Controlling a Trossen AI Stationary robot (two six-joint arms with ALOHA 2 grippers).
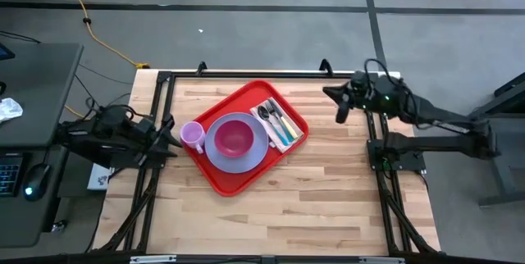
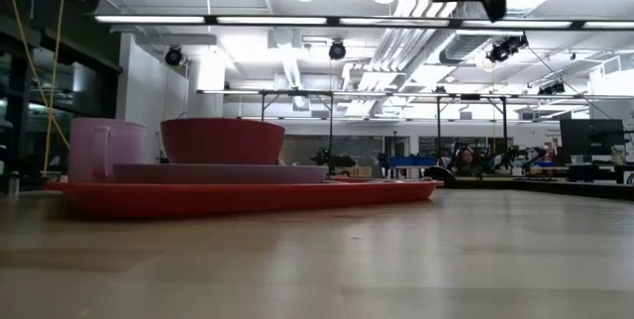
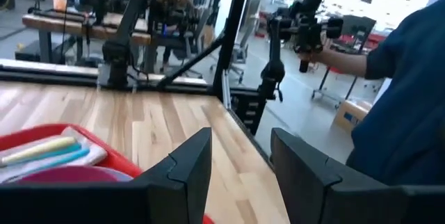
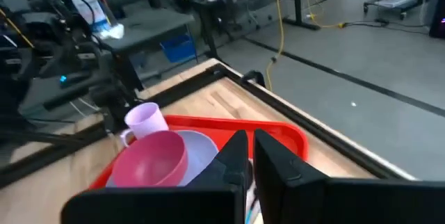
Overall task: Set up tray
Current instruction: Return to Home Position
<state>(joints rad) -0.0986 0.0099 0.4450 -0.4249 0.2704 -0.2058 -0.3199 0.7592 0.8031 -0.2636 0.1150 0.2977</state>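
Tray point(image 1: 234, 102) position: red plastic, set cornerwise near the middle of the wooden table point(image 1: 312, 207). It carries a lavender plate point(image 1: 215, 156) with a pink bowl point(image 1: 235, 135) on it, a lavender cup point(image 1: 192, 136) at the corner nearest the left arm, and cutlery point(image 1: 276, 121) on a napkin point(image 1: 284, 143) at the opposite side. Left gripper point(image 1: 168, 137) waits at the table's left edge just beside the cup corner, fingers apart and empty. Right gripper point(image 1: 340, 110) hangs near the far right corner, well apart from the tray, fingers nearly together on nothing. Handling, as judged: the tray is probably stiff and light but smooth. Grasp the raised rim on a bare stretch and keep it level, since the loose tableware could slide. Limits: the low view hides the cutlery behind plate and bowl, the right wrist view's own fingers cover the napkin side, and the left wrist view cuts the tray to one corner.
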